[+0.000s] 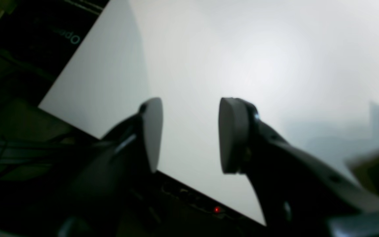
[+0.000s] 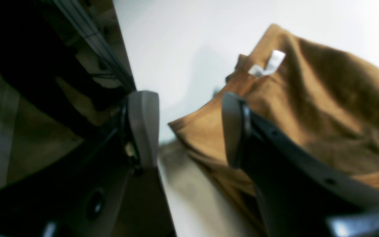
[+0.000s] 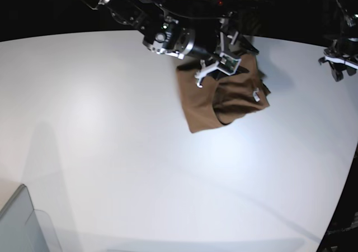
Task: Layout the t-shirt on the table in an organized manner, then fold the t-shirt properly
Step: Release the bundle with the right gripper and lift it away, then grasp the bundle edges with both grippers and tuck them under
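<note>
Overhead base camera looks down across the table (image 3: 112, 151); both wrist cameras peer closely past their fingers at it.

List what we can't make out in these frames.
- Brown cloth t-shirt: base view, top edge hidden under the right gripper.
- T-shirt in the left wrist view: only a blurred sliver at the right edge.
- Small white collar tag: right wrist view, print blurred.
</note>
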`<state>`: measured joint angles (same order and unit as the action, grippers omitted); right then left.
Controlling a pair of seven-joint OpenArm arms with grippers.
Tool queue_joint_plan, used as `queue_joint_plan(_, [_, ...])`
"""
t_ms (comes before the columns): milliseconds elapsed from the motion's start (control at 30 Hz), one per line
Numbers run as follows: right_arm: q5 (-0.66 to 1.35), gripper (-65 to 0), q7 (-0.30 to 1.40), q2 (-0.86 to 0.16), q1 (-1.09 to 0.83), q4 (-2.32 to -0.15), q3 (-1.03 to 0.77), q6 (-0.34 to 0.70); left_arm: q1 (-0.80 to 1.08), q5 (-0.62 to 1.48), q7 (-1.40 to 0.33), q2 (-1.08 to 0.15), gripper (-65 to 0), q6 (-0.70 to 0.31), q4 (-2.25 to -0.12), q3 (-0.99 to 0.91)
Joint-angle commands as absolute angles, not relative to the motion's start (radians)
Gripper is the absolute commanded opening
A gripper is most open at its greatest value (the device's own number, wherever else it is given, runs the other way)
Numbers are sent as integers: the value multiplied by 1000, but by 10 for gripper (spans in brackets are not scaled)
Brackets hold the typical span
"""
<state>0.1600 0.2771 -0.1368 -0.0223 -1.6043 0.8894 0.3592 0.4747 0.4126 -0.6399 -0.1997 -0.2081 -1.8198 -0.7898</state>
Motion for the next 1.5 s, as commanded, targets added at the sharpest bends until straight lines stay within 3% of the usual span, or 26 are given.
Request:
queue_joint_plan(0, [171,-340,249,-140,-18,-1643,880,358,481,420,-621,-214,-375,-211,-1844,-797])
queue_joint_plan(200, [176,-340,245,-189,-130,-1804,674,357,501,486,-740,-102,-353,-214,-1980,-846])
queue_joint_plan(367, [176,-340,243,-193,-200,-1865,499,363,496,779,-960,-53,-156,-214,-2014,-931])
queue_joint_plan(500, [176,-340,249,-193,-243,-1876,424,364,492,951,-1041,-65,0,-214,-1979,-900])
queue_joint_plan(733, [176,-340,248,-196,-300,-1877,358,364,372,960,-1038,-65,0,-213,-1839,-717])
queue_joint_plan(1200, [176,-340,251,-252,-351,-1894,282,364,196,728,-1035,-65,0,-214,-1575,-435])
queue_joint_plan(1333, [176,-340,251,-254,-352,-1905,280,364,177,691,-997,-67,-134,-214,-1521,-386])
queue_joint_plan(1467, [176,-340,251,-249,-352,-1920,280,364,180,638,-871,-93,-342,-214,-1446,-272])
